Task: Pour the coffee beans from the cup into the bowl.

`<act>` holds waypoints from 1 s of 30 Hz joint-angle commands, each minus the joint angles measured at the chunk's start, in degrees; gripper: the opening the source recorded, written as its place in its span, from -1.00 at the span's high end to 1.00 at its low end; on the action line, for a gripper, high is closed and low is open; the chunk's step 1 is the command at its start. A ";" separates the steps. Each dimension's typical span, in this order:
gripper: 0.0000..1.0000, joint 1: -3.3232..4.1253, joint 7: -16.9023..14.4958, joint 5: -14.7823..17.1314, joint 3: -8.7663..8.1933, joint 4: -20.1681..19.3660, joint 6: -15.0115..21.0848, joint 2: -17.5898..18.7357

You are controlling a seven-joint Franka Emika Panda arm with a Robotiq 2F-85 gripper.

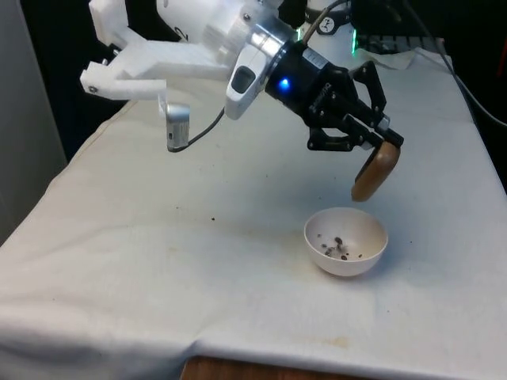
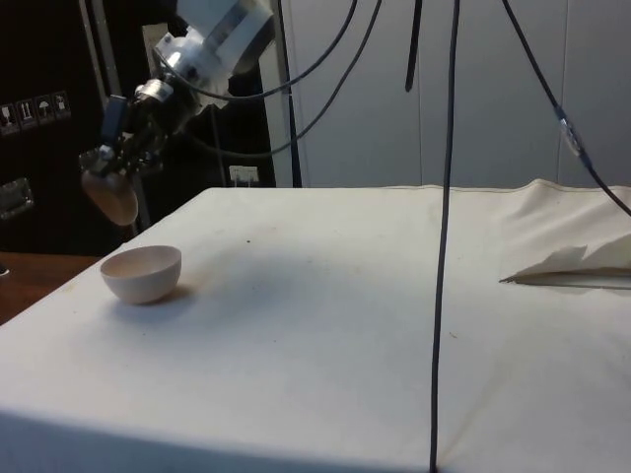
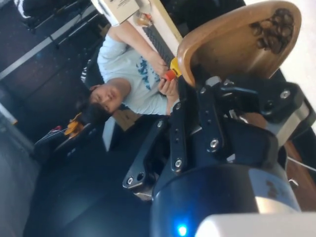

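Note:
My gripper (image 1: 379, 136) is shut on a brown wooden cup (image 1: 375, 173), held tipped over with its mouth turned sideways above the white bowl (image 1: 346, 241). A few dark coffee beans (image 1: 336, 248) lie in the bowl's bottom. In the wrist view the cup (image 3: 237, 39) is tilted on its side, and a cluster of beans (image 3: 272, 28) sits near its lip. From the side, the cup (image 2: 110, 197) hangs just above the bowl (image 2: 142, 273), apart from it, with the gripper (image 2: 106, 168) on its rim.
Loose beans (image 1: 211, 219) lie on the white cloth to the front view's left of the bowl. The bowl stands near the table's front edge (image 1: 238, 356). A person in a light shirt (image 3: 128, 64) sits beyond the table in the wrist view.

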 commanded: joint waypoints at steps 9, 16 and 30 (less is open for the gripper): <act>1.00 -0.29 -0.63 4.01 -1.15 0.11 -3.04 0.40; 1.00 0.00 -0.80 5.39 -1.89 0.00 -4.07 0.40; 1.00 -0.29 -1.43 11.29 -3.09 -0.34 -8.54 1.15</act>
